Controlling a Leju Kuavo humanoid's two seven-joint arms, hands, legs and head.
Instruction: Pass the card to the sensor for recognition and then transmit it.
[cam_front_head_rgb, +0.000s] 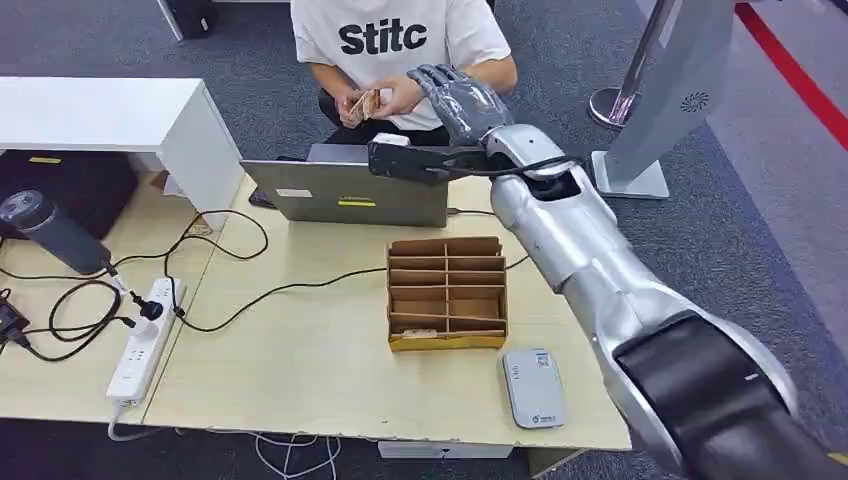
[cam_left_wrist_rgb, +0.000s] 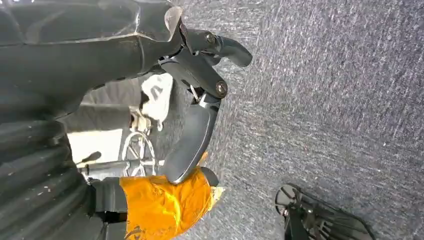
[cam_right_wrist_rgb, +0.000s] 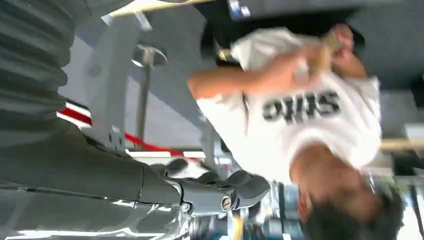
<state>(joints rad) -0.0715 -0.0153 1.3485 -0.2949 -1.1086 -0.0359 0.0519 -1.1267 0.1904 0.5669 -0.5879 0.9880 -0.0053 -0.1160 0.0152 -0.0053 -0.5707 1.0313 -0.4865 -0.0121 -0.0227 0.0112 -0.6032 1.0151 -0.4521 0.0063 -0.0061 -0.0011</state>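
Beyond laptop (cam_front_head_rgb: 350, 192) far edge, right hand (cam_front_head_rgb: 462, 100) empty, fingers apart (person (cam_front_head_rgb: 400, 50) holds cards (cam_front_head_rgb: 365, 104)).

The right hand (cam_front_head_rgb: 455, 95) is dark grey on a silver arm (cam_front_head_rgb: 590, 260), and just beyond its fingers a person (cam_front_head_rgb: 400, 45) wears a white shirt with black letters and holds tan cards (cam_front_head_rgb: 363, 104). Nearer than the fingers are a grey laptop (cam_front_head_rgb: 345, 190), a brown cardboard box (cam_front_head_rgb: 446, 293) and a light grey sensor (cam_front_head_rgb: 532, 387) on the pale wood table (cam_front_head_rgb: 300, 370). The left hand (cam_left_wrist_rgb: 195, 100) is dark grey, over grey speckled carpet (cam_left_wrist_rgb: 325, 100), with an orange wrap (cam_left_wrist_rgb: 165, 205) beside its fingers.
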